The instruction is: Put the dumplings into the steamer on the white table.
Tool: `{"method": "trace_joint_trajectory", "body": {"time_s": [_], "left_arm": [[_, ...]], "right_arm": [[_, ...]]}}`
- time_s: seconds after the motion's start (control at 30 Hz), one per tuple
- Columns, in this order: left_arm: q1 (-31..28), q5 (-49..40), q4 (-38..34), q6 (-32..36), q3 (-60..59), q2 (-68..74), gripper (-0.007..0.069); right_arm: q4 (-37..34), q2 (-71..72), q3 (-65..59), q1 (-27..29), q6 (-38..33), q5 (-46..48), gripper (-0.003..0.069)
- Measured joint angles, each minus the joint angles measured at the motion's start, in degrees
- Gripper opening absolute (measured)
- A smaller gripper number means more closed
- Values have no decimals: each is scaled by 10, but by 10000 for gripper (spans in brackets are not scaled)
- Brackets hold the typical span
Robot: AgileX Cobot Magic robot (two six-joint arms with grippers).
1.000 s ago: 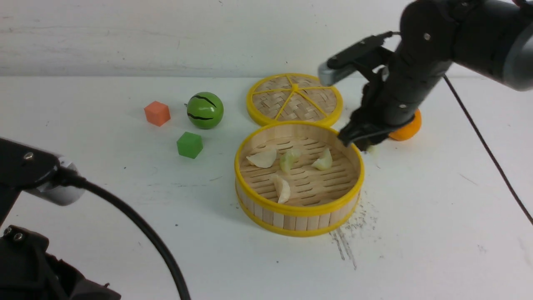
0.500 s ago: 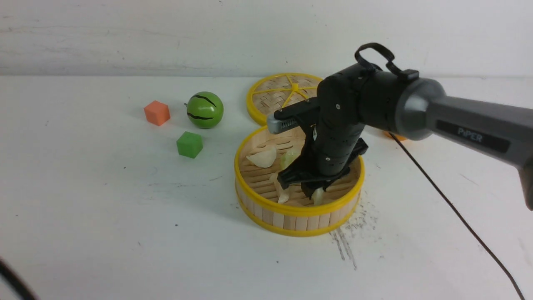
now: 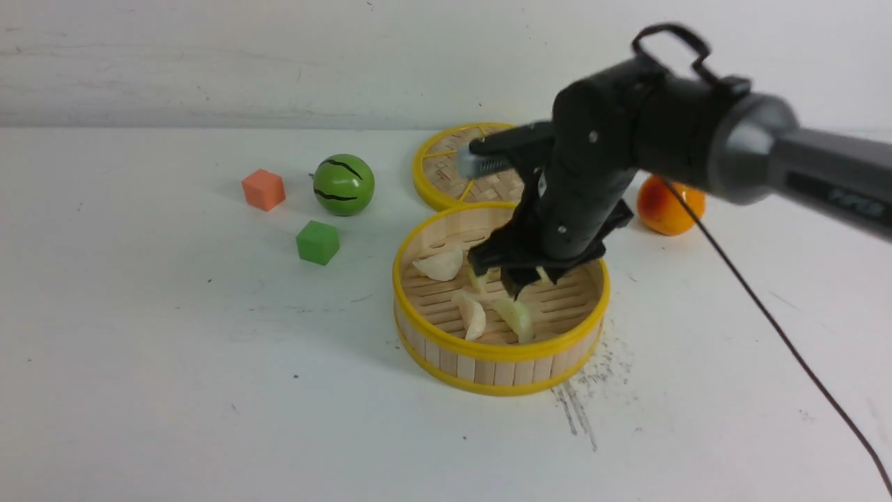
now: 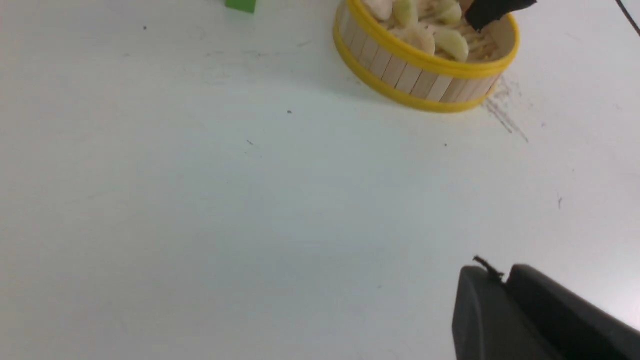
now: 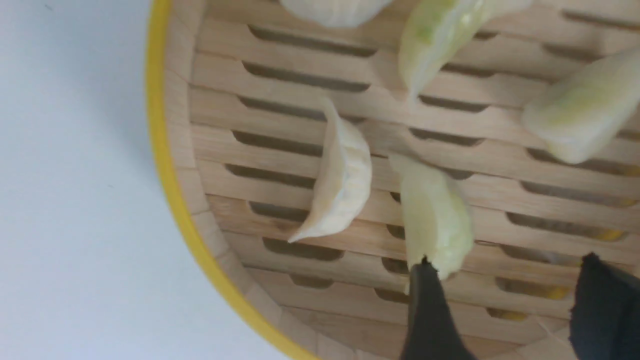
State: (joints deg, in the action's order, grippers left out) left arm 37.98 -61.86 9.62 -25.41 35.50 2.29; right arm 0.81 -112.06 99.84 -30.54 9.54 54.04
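The steamer (image 3: pixel 488 352) stands on the white table (image 3: pixel 174 362). Several dumplings lie on its slatted floor, among them one at the left (image 3: pixel 440 265) and two near the front (image 3: pixel 472 317) (image 3: pixel 517 317). My right gripper (image 3: pixel 519 280) hangs open and empty above the floor, hiding part of the basket. In the right wrist view its open fingers (image 5: pixel 425 310) stand by a greenish dumpling (image 5: pixel 435 215), next to a cream one (image 5: pixel 340 180). My left gripper (image 4: pixel 492 272) is shut and empty over bare table, far from the steamer (image 4: pixel 425 65).
The flat woven lid (image 3: pixel 449 164) lies just behind the steamer. A green striped ball (image 3: pixel 343 184), an orange cube (image 3: pixel 263 189) and a green cube (image 3: pixel 318 242) sit to the left. An orange fruit (image 3: pixel 669 206) sits at the right. My right arm's cable (image 3: pixel 766 314) trails across the right side.
My right gripper carried a dumpling from beside the right rim into the steamer, let it go near the front and rose a little. The left arm left the front view.
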Motion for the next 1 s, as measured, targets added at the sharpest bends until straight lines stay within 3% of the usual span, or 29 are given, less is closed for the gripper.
{"method": "trace_joint_trajectory", "body": {"time_s": [0.1,0.13,0.23,0.37,0.67,1.0], "left_arm": [[0,1,3,0,0,-19,59],[0,7,7,0,-1,-29,59],[0,13,13,0,-1,-32,59],[0,41,30,0,-1,-34,59],[0,52,33,-1,-1,-34,71],[0,52,34,-1,-1,-34,81]], "right_arm": [[0,51,-10,-3,-2,-5,297],[0,107,-34,-11,-4,-24,223],[0,160,-67,-20,-5,-49,155],[1,302,-195,-62,-12,-144,0],[0,554,-416,-110,-47,-316,-20],[12,690,-515,-112,-44,-342,-15]]}}
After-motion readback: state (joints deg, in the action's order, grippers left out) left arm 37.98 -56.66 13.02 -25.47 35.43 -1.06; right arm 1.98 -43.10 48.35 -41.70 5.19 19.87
